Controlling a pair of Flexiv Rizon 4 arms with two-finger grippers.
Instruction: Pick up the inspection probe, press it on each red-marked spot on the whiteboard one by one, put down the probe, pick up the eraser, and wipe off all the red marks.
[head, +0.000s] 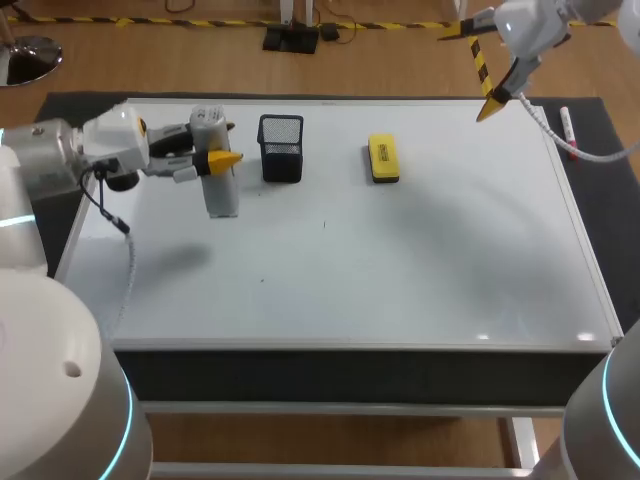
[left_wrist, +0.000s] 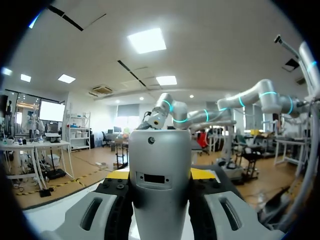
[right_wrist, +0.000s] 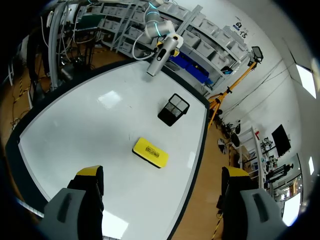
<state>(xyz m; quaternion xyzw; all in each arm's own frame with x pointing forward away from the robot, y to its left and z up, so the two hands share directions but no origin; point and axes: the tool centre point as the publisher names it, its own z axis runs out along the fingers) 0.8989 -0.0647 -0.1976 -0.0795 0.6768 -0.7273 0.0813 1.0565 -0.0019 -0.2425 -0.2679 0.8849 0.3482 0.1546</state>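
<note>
My left gripper (head: 222, 150) is shut on the inspection probe (head: 220, 180), a silver-grey cylinder held upright over the back left of the whiteboard (head: 400, 270). In the left wrist view the probe (left_wrist: 160, 180) fills the space between the fingers (left_wrist: 95, 212). The yellow eraser (head: 383, 158) lies flat at the back middle of the board, and it shows ahead of my open right gripper (right_wrist: 162, 175) as the eraser (right_wrist: 150, 152). That right gripper (head: 470, 70) hangs high over the back right corner with nothing in it. I see only three tiny dark specks (head: 323, 224) on the board.
A black mesh holder (head: 281, 148) stands between the probe and the eraser, close to the probe; it shows as the mesh holder (right_wrist: 173, 109) beyond the eraser. A red marker (head: 568, 130) lies on the dark mat right of the board frame.
</note>
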